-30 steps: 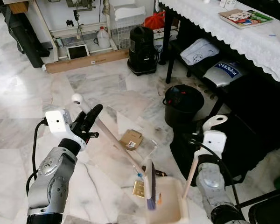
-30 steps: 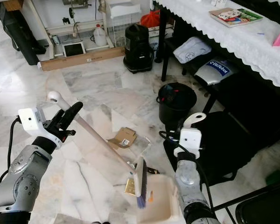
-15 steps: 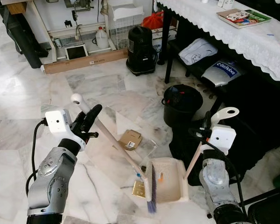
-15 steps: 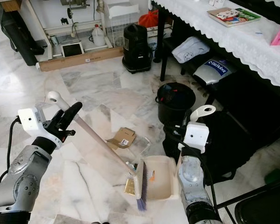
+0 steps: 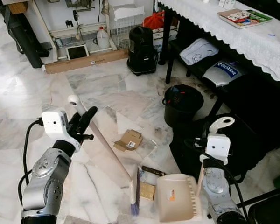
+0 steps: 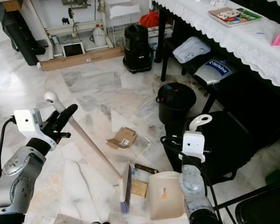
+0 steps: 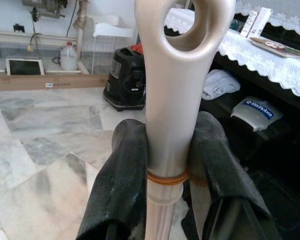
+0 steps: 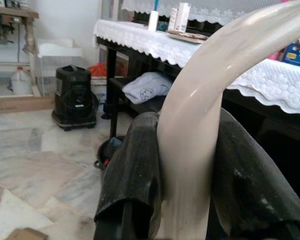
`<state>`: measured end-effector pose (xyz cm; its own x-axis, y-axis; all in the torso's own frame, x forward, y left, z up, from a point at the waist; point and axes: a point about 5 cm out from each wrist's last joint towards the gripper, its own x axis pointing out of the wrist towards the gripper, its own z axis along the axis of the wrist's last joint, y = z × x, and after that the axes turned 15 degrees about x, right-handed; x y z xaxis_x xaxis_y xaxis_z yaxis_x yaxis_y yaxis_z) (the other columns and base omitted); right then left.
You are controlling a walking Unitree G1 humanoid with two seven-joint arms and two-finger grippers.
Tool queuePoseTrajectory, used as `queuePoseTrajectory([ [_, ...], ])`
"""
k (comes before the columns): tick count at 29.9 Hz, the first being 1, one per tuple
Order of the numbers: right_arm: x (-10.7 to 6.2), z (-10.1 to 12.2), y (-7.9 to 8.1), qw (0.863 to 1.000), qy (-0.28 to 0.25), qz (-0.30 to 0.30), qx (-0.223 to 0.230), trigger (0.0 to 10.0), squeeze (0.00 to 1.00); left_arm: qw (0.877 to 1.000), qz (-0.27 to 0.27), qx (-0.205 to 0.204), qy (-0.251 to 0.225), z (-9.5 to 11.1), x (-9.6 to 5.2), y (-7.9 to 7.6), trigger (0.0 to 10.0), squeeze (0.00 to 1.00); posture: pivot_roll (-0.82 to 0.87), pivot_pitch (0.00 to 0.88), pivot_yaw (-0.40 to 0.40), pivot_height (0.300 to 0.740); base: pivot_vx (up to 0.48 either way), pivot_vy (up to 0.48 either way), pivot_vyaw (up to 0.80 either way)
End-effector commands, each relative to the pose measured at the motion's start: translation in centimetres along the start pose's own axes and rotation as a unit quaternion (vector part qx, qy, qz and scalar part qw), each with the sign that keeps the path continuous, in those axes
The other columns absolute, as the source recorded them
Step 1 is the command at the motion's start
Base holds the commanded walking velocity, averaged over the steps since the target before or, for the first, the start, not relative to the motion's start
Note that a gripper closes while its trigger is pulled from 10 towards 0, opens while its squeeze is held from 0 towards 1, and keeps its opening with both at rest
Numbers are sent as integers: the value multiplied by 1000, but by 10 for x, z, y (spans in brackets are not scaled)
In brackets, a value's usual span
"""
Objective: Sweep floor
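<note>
Since half a second ago the dustpan [image 5: 176, 203] is lowered and lies almost flat on the floor [image 5: 23, 88], its open mouth toward the robot's left, and the broom [image 5: 135, 192] head is drawn back to the left, so there is now a gap between them.

Nearest to the robot, the right gripper [image 8: 185, 165] is closed on the pale curved handle of the dustpan, one black finger at each side. The left gripper [image 7: 167, 172] is closed the same way on the top of the broom handle, just below the loop with the hole.

Between the bristles and the pan mouth lies a small yellowish packet [image 5: 147, 191], and just behind it a dark thin wrapper [image 5: 153, 171]. A little farther away a brown cardboard piece [image 5: 129, 139] rests on a clear plastic sheet [image 5: 147, 148]. The black bucket [image 5: 183, 103] and the black vacuum cleaner [image 5: 142, 50] stand well behind.

To do this step well, I think the pan lip must stay pressed to the marble, so that litter does not slip under it. The broom should come in with short, low strokes toward the pan, taking first the packet. The cardboard and plastic are light and may slide away, so a slow pull is better for them.
</note>
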<state>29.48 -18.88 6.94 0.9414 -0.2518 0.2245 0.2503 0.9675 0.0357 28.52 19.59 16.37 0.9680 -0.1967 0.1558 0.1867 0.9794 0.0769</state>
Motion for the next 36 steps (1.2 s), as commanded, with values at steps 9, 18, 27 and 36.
queuePoseTrajectory([
  [9, -8, -11, -6, 999, 20, -5, -25, 10000, 0, 1000, 10, 11, -4, 0, -6, 11, 10000, 0, 74, 142, 35, 740, 0, 0, 0],
  [18, -11, -14, -7, 999, 24, -9, -30, 10000, 0, 1000, 10, 13, 3, -3, -8, 13, 10000, 0, 75, 144, 41, 740, 0, 0, 0],
  [27, -5, -9, -5, 1000, 8, -9, -27, 10000, 0, 1000, 7, 19, 15, -10, -11, 13, 10000, 0, 76, 150, 44, 740, 0, 0, 0],
  [36, 0, -5, -1, 1000, -5, -4, -22, 10000, 0, 999, -3, 35, 28, -16, -13, 12, 10000, 0, 78, 154, 46, 740, 0, 0, 0],
])
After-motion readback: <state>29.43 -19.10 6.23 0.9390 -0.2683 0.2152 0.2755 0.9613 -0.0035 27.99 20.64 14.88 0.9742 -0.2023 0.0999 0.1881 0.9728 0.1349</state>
